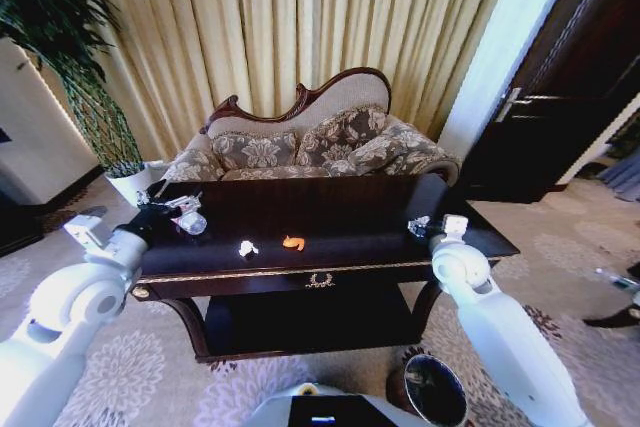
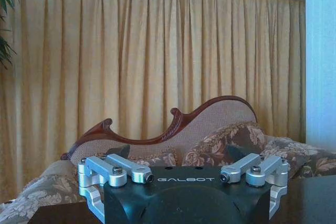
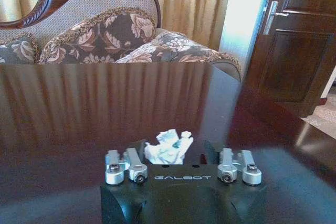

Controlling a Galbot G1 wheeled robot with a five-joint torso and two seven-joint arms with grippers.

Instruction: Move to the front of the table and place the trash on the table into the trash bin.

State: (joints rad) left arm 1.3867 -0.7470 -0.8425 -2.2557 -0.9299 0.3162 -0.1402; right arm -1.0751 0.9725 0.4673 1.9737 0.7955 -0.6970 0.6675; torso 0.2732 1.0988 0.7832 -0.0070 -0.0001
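The dark table [image 1: 350,209] stands right in front of me. A small white scrap [image 1: 247,247] and an orange scrap [image 1: 292,242] lie near its front edge. My left gripper [image 1: 165,203] hovers over the table's left end beside a clear bottle [image 1: 191,221]; in the left wrist view this gripper [image 2: 178,153] is open and holds nothing. At the table's right end my right gripper [image 1: 424,225] is closing on another crumpled white scrap [image 3: 168,148], low over the tabletop [image 3: 79,108]. The round dark trash bin [image 1: 435,390] sits on the floor at the lower right.
A patterned sofa [image 1: 310,142] stands close behind the table, with curtains behind it. A potted plant [image 1: 75,77] is at the back left and a dark door [image 1: 560,77] at the back right. My base [image 1: 320,412] is just before the table's lower shelf [image 1: 300,322].
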